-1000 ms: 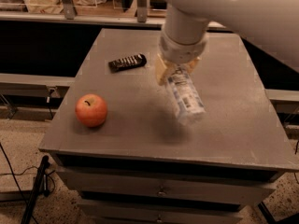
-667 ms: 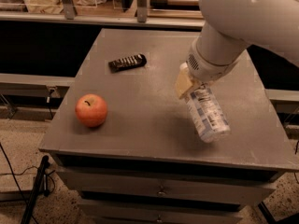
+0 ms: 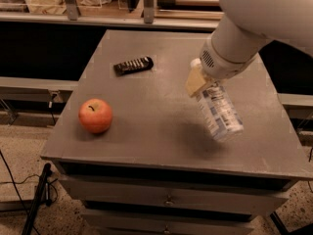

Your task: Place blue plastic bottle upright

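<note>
Nearest the camera, a drawer front (image 3: 166,199) with a small metal knob sits under the front edge of the grey table (image 3: 146,126). A thin dark stand (image 3: 36,199) leans at the lower left over a speckled floor.

On the front left part of the table rests a red-orange apple (image 3: 95,115), stem upward, well apart from everything else.

On the right half of the table is the blue plastic bottle (image 3: 220,114). It is tilted, not upright: its base points down toward the front right corner and its neck points up and to the rear left. The base appears clear of the surface, and a soft shadow (image 3: 195,133) lies on the table just left of it. The label is white with blue print and rows of small dark lines. No word or brand on it can be read.

The gripper (image 3: 201,80) is above the right-centre of the table, at the bottle's upper end. Its tan fingers (image 3: 193,83) pinch the neck. Only one finger shows plainly, and the cap is mostly hidden. The white arm (image 3: 244,28) runs up to the top right corner.

Further back on the left, a dark flat bar (image 3: 133,65) with pale ridges lies flat. No markings on it are legible.

Behind the table runs a shelf rail with metal posts (image 3: 68,4)
</note>
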Tool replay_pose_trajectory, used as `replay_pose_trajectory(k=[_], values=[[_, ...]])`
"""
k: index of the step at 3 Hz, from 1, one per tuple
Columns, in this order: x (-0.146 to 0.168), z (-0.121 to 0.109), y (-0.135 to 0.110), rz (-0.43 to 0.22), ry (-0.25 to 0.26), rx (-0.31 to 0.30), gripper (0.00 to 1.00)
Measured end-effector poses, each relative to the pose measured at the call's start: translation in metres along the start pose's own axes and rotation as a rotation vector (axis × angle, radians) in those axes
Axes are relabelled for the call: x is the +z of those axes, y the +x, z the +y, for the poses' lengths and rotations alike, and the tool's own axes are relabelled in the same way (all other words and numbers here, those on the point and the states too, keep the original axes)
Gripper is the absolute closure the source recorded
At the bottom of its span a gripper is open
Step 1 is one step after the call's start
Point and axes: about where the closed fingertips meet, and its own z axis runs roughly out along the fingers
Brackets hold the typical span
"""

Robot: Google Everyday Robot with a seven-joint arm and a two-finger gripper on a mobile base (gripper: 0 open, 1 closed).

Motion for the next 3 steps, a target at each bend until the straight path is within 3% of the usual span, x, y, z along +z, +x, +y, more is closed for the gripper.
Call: replay_pose_trajectory(k=[1,3], values=[[-0.0356,-0.0205,-0.0255,-0.111,-0.012,-0.055,1.0],[-0.0438,-0.0223,-0.0324,-0.135,-0.014,-0.083,1.0]])
